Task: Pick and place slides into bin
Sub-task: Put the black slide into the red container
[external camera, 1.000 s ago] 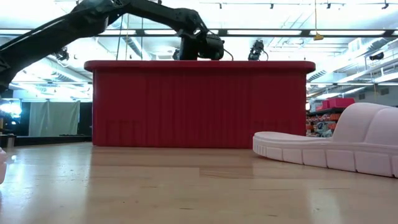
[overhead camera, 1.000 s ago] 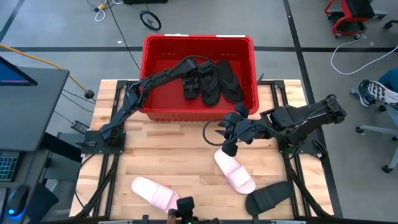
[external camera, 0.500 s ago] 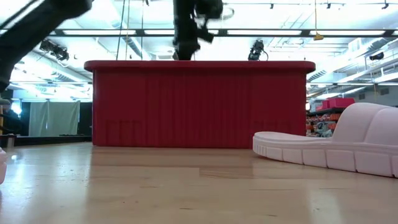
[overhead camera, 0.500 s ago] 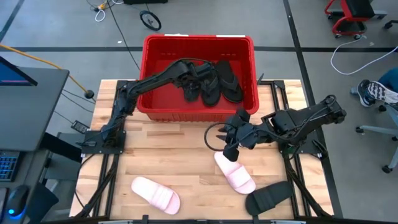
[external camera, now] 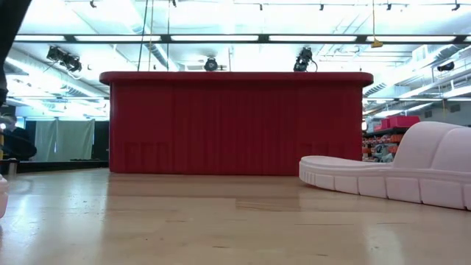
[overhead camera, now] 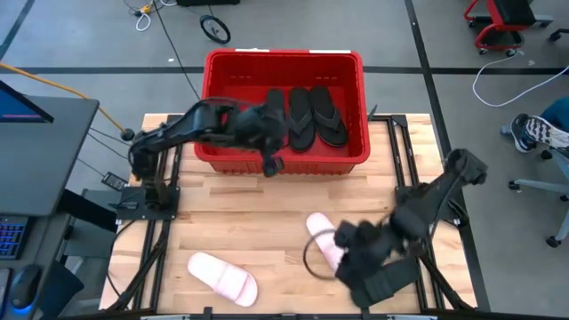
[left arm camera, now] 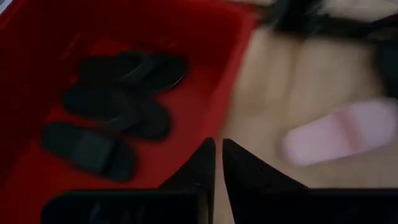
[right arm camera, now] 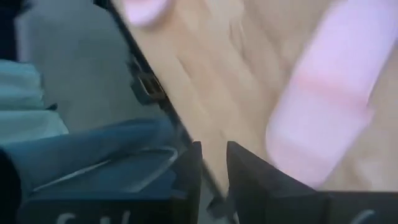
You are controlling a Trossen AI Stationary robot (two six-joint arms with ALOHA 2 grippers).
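The red bin (overhead camera: 218, 67) stands at the table's far side; one black wide-strap slide (overhead camera: 274, 108) and two black flip-flops (overhead camera: 302, 116) lie in it. One pink slide (overhead camera: 322, 238) lies on the table at the near right, another (overhead camera: 222, 276) at the near left, and a black slide (overhead camera: 391, 280) lies by the near right edge. My left gripper (overhead camera: 269, 164) is shut and empty over the bin's near wall. My right gripper (overhead camera: 347, 267), fingers close together and empty, hovers between the pink slide and the black slide.
The low view shows the bin's wall (external camera: 235, 121) and the pink slide (external camera: 397, 173) on its sole. A person's sneaker (overhead camera: 533, 133) shows beyond the table's right edge. Bare wood lies between the bin and the pink slides.
My left gripper has drawn up out of the bin and toward the near edge, leaving the black slide lying inside. My right gripper has swung from the far side of the pink slide toward the table's near edge, past that slide, and stands by the black slide.
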